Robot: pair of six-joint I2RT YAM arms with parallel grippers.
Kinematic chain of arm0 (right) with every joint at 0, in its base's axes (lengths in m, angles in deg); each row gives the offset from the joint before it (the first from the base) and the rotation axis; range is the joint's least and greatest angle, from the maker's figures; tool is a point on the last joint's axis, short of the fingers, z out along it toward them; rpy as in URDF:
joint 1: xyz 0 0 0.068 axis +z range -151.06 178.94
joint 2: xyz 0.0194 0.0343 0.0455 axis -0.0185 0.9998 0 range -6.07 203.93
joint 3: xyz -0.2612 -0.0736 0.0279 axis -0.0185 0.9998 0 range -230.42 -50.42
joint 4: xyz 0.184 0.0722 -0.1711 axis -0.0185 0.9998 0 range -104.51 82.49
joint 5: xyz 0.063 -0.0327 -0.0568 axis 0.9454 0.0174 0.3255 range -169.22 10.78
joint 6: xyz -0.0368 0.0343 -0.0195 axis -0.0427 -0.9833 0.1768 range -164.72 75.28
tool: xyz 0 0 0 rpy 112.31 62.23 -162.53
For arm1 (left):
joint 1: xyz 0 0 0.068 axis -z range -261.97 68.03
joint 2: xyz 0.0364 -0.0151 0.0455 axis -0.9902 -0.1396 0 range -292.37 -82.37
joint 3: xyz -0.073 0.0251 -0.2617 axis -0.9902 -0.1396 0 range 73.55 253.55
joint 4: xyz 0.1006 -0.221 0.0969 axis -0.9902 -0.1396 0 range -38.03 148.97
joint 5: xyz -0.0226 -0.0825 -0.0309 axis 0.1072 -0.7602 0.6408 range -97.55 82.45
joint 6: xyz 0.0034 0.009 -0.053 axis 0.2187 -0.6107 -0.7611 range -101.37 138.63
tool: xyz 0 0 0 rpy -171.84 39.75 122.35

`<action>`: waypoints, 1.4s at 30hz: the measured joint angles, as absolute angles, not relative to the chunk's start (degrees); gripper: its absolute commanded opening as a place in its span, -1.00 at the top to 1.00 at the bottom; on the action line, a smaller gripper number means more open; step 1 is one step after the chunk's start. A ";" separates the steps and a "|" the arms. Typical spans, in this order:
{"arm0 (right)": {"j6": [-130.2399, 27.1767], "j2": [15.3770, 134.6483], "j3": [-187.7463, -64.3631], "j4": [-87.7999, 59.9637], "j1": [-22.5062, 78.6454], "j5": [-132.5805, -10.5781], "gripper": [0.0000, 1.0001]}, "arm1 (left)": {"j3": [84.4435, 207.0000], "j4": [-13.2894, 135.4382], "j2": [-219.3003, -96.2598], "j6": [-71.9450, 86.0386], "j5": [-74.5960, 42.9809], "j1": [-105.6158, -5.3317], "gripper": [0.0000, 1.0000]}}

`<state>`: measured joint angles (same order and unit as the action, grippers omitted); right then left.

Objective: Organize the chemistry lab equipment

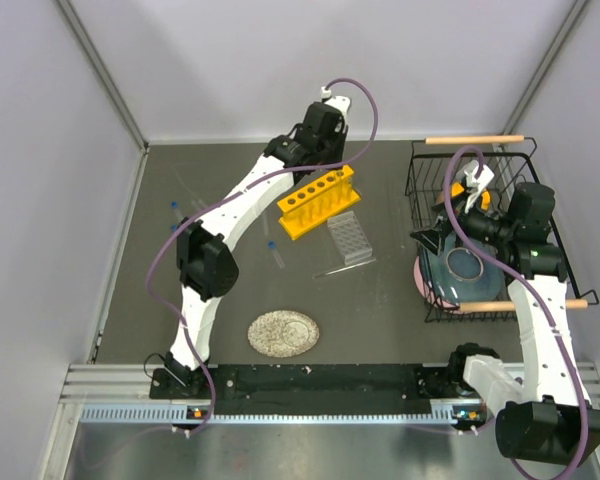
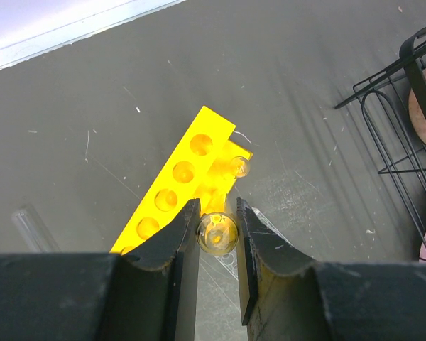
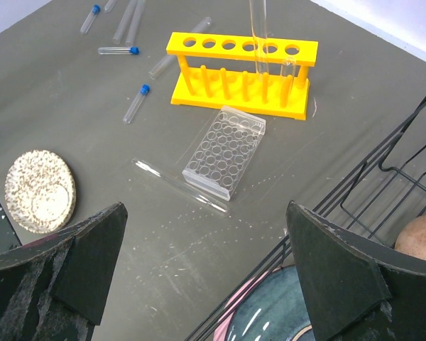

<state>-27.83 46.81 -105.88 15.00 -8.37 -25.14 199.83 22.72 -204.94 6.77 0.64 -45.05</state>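
One dark grey table (image 1: 380, 320) carries everything, with two arms reaching over it. The left gripper (image 2: 216, 213) hangs above the yellow rack (image 1: 318, 203). Its jaws are drawn narrow onto one upright glass tube (image 2: 217, 233), pinched near its open top. The right gripper (image 3: 206, 249) is spread wide with nothing in it, over the one black wire basket (image 1: 420, 190) at the table's right side, which holds a blue bowl (image 1: 460, 268). The yellow rack stands mid-table toward the far side and has six holes. The held tube comes down to its top bar, though I cannot tell which hole it meets. A second tube (image 3: 287, 67), shorter, stands in an end hole. One speckled plate (image 3: 39, 190) lies near the front edge. One clear gridded rack (image 3: 224, 149) lies flat just beside the yellow rack's near side, with one thin tube (image 3: 174, 183) lying along its front. Three blue-capped vials (image 3: 136, 101) lie scattered left of the yellow rack among a few loose uncapped tubes that I cannot count surely.
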 measured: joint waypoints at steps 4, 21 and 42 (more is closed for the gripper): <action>-27.83 46.81 -105.86 14.98 -8.35 -25.11 -0.90 | 200.07 22.76 -205.44 7.01 0.64 -45.05 0.81; -27.79 46.99 -105.14 14.57 -8.37 -25.11 -0.91 | 199.81 22.90 -210.38 9.52 0.68 -44.39 0.27; -26.19 47.32 -103.33 13.91 -8.37 -23.43 -0.91 | 187.35 26.39 -197.40 8.58 2.34 -44.43 -0.86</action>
<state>-26.19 47.32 -103.33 13.91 -8.37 -23.43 187.35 26.39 -197.40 8.58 2.34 -44.43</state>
